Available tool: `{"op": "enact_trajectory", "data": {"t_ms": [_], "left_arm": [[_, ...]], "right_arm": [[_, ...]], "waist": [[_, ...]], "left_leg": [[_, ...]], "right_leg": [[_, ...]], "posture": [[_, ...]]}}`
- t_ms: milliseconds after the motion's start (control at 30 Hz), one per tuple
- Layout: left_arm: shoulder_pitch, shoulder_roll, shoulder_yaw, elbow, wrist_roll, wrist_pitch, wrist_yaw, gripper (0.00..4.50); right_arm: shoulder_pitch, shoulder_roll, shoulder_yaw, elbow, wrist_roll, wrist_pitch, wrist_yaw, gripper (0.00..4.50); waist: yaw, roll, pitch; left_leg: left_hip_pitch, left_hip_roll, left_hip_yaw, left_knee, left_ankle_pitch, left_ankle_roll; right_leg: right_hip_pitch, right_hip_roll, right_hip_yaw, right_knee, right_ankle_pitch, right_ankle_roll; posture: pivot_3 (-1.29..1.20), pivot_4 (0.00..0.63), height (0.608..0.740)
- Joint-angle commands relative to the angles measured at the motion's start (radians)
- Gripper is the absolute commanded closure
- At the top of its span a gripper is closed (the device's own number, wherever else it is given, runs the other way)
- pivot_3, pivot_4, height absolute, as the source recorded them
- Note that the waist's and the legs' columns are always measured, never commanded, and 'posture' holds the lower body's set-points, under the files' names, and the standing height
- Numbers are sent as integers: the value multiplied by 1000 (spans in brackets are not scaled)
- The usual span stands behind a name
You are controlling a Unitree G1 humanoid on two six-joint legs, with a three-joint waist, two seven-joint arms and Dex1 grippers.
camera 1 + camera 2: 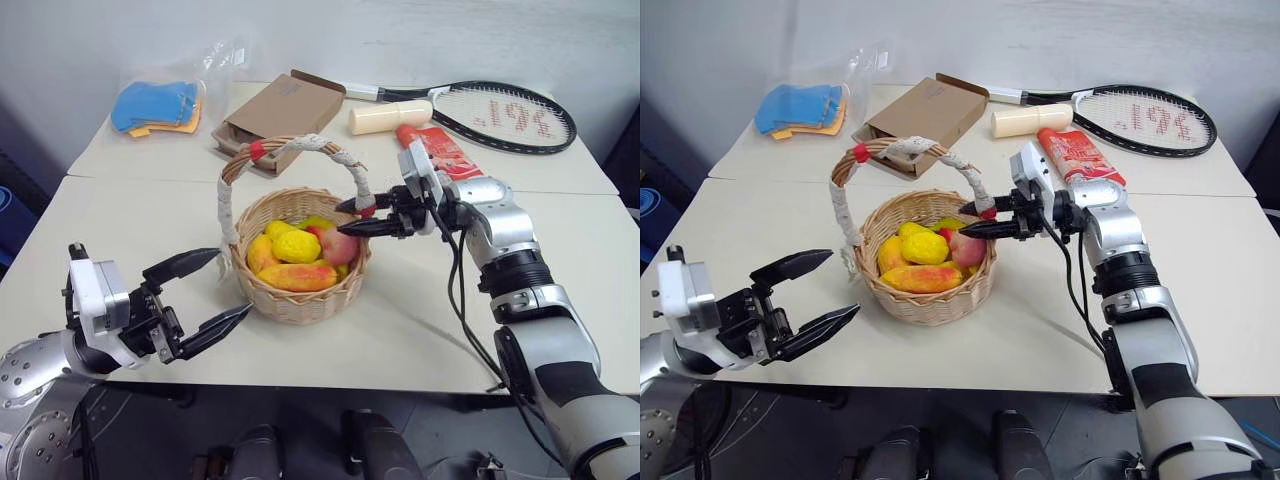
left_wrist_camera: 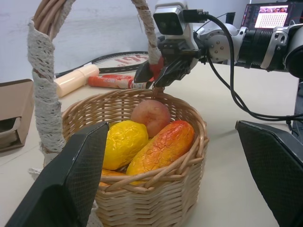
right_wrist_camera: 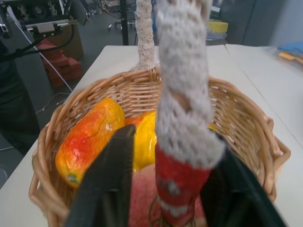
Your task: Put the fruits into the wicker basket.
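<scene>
The wicker basket (image 1: 300,300) stands mid-table with the fruits in it: a bumpy yellow lemon (image 1: 297,246), a red-orange mango (image 1: 297,277), a pink peach (image 1: 340,245) and other yellow ones beneath. My right gripper (image 1: 347,218) reaches in level from the right and is partly open around the red-wrapped foot of the basket's handle (image 3: 182,118), one finger on each side. My left gripper (image 1: 232,283) hangs open just in front-left of the basket, holding nothing, its fingers (image 2: 71,179) framing the basket in the left wrist view.
On the far table lie a brown cardboard box (image 1: 280,115), a cream cylinder (image 1: 390,117), a tennis racket (image 1: 505,115), a red snack packet (image 1: 440,150) and blue cloths (image 1: 155,105). The near table edge runs just below my left gripper.
</scene>
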Motion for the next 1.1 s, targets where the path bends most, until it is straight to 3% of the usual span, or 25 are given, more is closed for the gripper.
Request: {"op": "enact_trajectory", "data": {"t_ms": [33,100,300,433,667,867,1000,1100], "left_arm": [[-13,14,9,-23,-20,-4,-10,0],[-32,16,-14,-13,-17,-6,-20,0],[-113,-7,-112,47,10,-18,-54,0],[-202,-24,-195,123,31,-25,-98,0],[-397,-38,-299,286,60,-34,-211,0],[-514,-67,-364,371,85,-48,-293,0],[-557,-65,-400,398,97,-44,-359,0],[-576,-66,-397,418,102,-44,-375,0]], "right_arm": [[49,-67,-37,-112,19,24,34,3932],[121,-127,-70,-244,45,69,4,4342],[380,-264,-335,-668,244,347,-242,4339],[559,-336,-536,-807,297,414,-368,4339],[748,-377,-801,-764,250,327,-544,4339],[855,-364,-857,-702,238,293,-608,4339],[868,-321,-812,-618,158,226,-714,4339],[857,-291,-803,-587,158,189,-750,3339]], "waist": [[2,0,0],[6,0,0],[27,1,0],[29,1,0],[23,1,0],[23,1,0],[22,1,0],[23,1,0]], "left_leg": [[0,0,0,0,0,0],[0,0,-1,0,-1,-1],[0,0,0,0,-4,0],[0,0,1,0,-4,1],[2,-4,9,1,-3,2],[3,-4,13,2,-3,2],[4,-1,13,2,-3,2],[4,-1,14,3,-3,2]], "right_leg": [[0,0,0,0,0,0],[0,0,-1,0,0,-1],[0,0,0,-2,-1,-1],[0,0,0,-3,-1,-1],[1,4,1,-3,1,2],[1,15,5,-3,3,5],[0,17,10,-3,3,6],[0,18,13,-3,3,5]], "posture": [[0,150,740],[0,150,740],[0,150,740],[0,150,740],[0,150,740],[0,150,740],[0,150,740],[0,150,740]]}}
